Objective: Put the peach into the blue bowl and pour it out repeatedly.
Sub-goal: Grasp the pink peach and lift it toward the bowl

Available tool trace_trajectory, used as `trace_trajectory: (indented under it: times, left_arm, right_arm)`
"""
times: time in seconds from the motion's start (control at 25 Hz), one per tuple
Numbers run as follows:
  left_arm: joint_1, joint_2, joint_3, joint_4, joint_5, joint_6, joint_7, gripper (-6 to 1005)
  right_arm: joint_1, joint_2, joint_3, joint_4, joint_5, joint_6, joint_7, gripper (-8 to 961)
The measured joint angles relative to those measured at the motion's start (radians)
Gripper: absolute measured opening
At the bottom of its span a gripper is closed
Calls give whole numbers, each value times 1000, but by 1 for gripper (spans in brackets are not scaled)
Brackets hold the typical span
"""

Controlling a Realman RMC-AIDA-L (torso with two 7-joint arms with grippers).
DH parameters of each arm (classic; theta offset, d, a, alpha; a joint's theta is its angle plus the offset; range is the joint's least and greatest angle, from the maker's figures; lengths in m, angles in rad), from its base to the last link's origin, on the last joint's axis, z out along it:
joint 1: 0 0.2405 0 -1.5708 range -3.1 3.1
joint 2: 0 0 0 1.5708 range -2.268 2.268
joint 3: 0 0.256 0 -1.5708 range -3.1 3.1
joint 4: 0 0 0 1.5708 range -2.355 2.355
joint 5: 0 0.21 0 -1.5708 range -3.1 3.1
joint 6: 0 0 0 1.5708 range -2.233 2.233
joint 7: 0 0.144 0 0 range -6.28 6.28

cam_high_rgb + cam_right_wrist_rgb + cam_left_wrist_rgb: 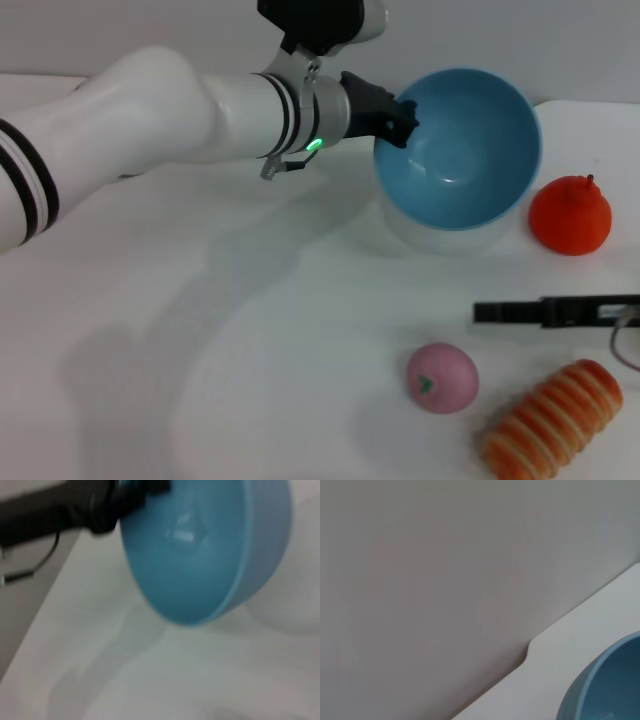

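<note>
The left gripper [400, 118] is clamped on the far-left rim of the blue bowl [465, 150], holding it up, already empty. The peach [442, 377] lies on the table [250, 350], near right. The right gripper [500, 313] waits nearby; its opening I cannot tell.

Left arm spans upper left of head view, wrist level; left gripper [398, 118] clamped on blue bowl [470, 160] rim. Right gripper [500, 313] at right edge, low, horizontal.
</note>
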Motion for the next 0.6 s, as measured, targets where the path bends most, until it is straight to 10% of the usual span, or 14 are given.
trace_trajectory:
  times: [0.6]
  left_arm:
    - [5, -1, -3, -12, 1, -53, 1, -1]
  right_arm:
    - [56, 10, -110, 130, 6, 92, 27, 743]
